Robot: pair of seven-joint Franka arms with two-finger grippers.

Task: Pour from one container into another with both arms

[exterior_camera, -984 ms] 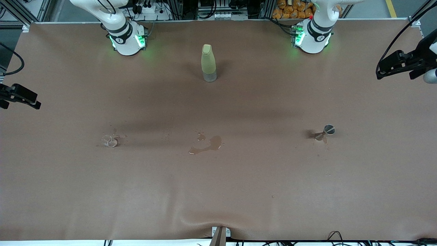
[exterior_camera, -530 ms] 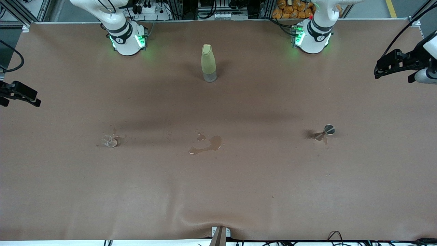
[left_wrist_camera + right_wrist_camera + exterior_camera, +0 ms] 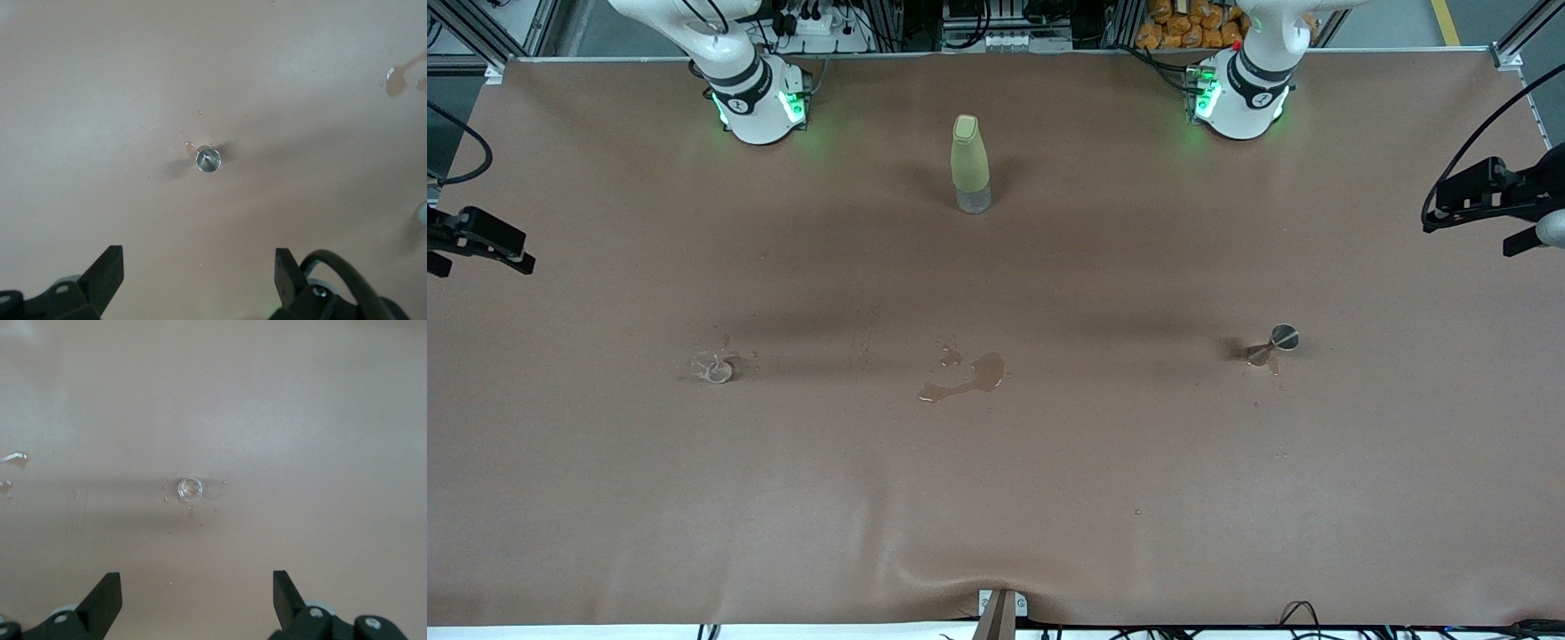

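Containers for the pour stood well apart on the brown table (image 3: 996,498), with a puddle (image 3: 965,378) of spilled liquid between them serving as landmark. Toward the right arm's end from that puddle sat a small clear glass cup (image 3: 713,366), upright, ringed by droplets; the right gripper (image 3: 193,603) hung high over it, fingers spread wide and empty. The cup looked light, rigid, breakable and probably wet, so a gentle pinch across its sides seemed wisest. Farther from the front camera than the puddle stood a tall pale-green bottle (image 3: 970,163), capped and untouched. Toward the left arm's end from the puddle stood a small metal jigger (image 3: 1272,345), hourglass-shaped, its mouth facing up in the left wrist view. It was likely stiff, light and slick, best taken at the narrow waist. The left gripper (image 3: 200,280) hovered over it, fingers wide apart, holding nothing.
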